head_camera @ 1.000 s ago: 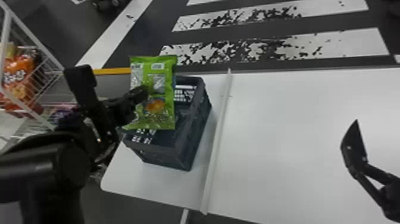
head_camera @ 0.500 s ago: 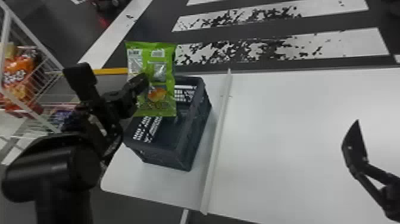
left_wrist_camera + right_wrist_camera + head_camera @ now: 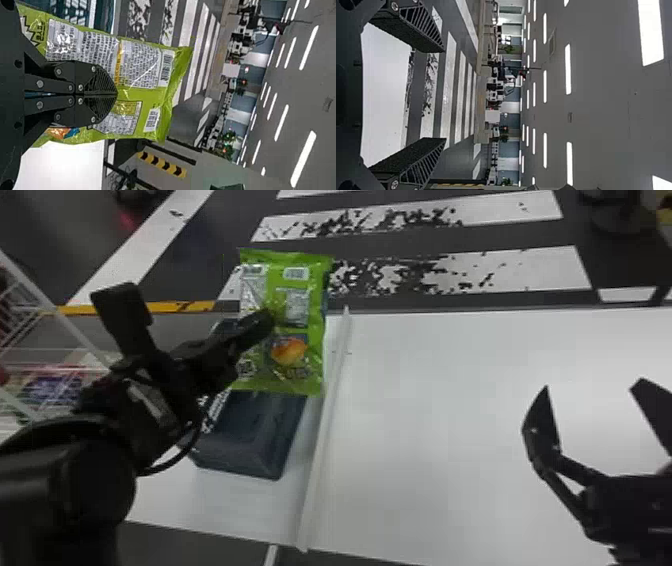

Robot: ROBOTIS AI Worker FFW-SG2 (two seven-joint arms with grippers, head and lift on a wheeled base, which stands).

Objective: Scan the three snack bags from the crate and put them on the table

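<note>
The bag [image 3: 300, 307] looks light and puffy, a thin glossy film over what are probably loose, breakable snacks, so it should give under a pinch, slip if held too lightly, and crush if squeezed hard. The film could glare or crease over the barcode [image 3: 167, 68], so I would take hold near a sealed edge or a loose fold, away from that label. As it is, the left pincer [image 3: 116, 94] has its fingers drawn together, clamped on the bag; they lie across its printed back, their tips ending near the middle, with film spreading to both sides and beyond them. In the head view the bag is upright, lifted in front of the crate [image 3: 250, 435] and covering part of it. The right pincer [image 3: 592, 385] is well apart from the bag, fingers spread with nothing between them, high above the surface [image 3: 450, 430].
</note>
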